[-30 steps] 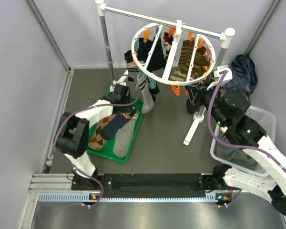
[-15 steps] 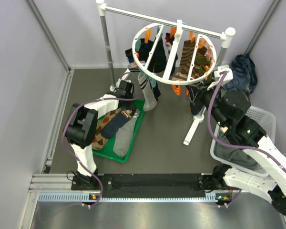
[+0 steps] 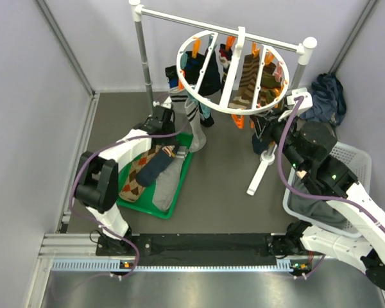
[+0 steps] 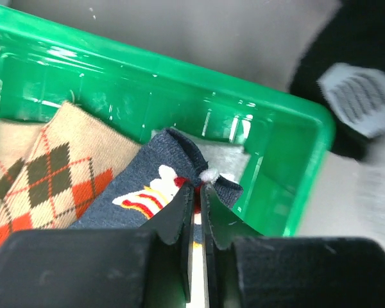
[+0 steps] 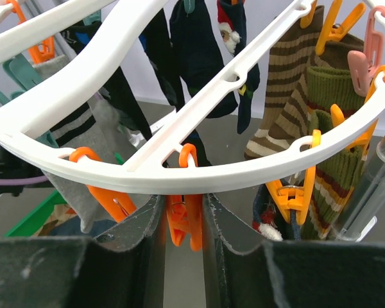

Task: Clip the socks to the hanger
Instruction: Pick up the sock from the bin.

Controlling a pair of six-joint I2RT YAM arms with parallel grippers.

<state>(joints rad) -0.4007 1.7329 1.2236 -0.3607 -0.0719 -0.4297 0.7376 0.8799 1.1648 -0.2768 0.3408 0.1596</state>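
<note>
Left gripper (image 4: 197, 187): above the far corner of the green tray (image 4: 179, 96); jaws closed to a thin slit, apparently pinching the raised cuff edge of the navy sock (image 4: 155, 157).
Navy sock: lies in the tray, just beside the argyle sock (image 4: 58, 173).
Lift: raise straight up and slowly. Confirm that only the navy sock rises and that the cuff stays deep in the pinch.
Hanger (image 5: 256, 172): hangs from the rail; several clips carry socks.
Orange clip (image 5: 186, 232): empty, hanging under the rim on the right arm's side.
Right gripper (image 5: 183, 200): jaws closed on the sides of the orange clip. Hold the squeeze steady, prevent the ring from swinging, and release only once the cuff sits fully in the clip mouth.
</note>
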